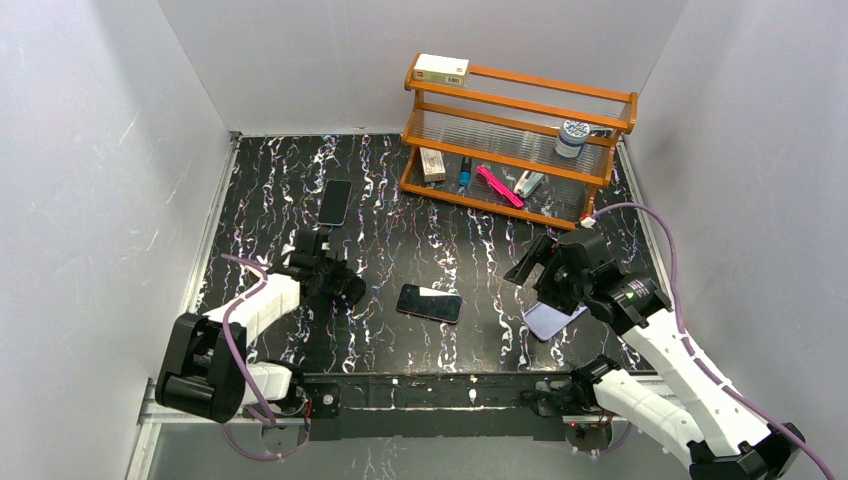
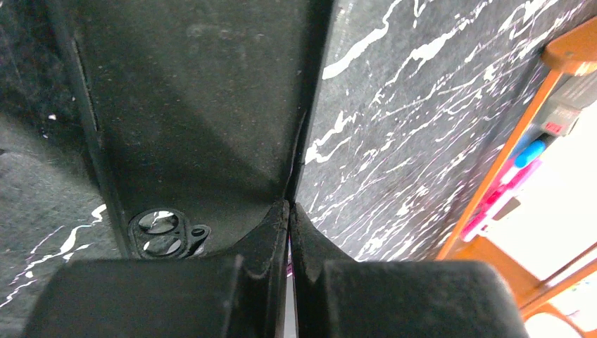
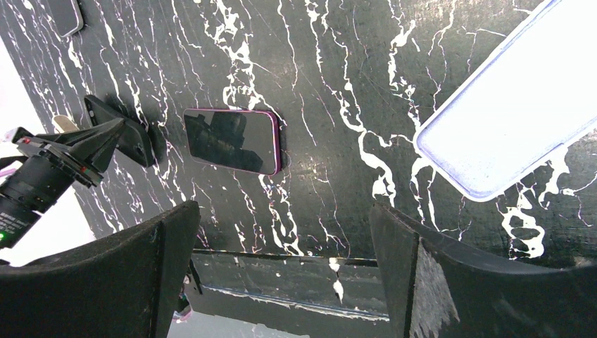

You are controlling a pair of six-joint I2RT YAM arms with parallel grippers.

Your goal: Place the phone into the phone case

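The pale lavender phone case (image 1: 553, 320) lies flat at the near right; it also shows in the right wrist view (image 3: 514, 134). My right gripper (image 1: 533, 266) hovers just left of and above it, open and empty (image 3: 281, 274). A phone with a magenta rim (image 1: 429, 303) lies screen up at mid-table (image 3: 232, 139). My left gripper (image 1: 335, 285) is shut on the edge of a black phone (image 2: 183, 127) case, whose two camera holes show in the left wrist view. It holds that case on edge, left of the magenta-rimmed phone (image 3: 134, 141).
A black phone (image 1: 335, 202) lies flat at the far left. An orange wooden rack (image 1: 515, 140) with small items stands at the back right. White walls close in the table on three sides.
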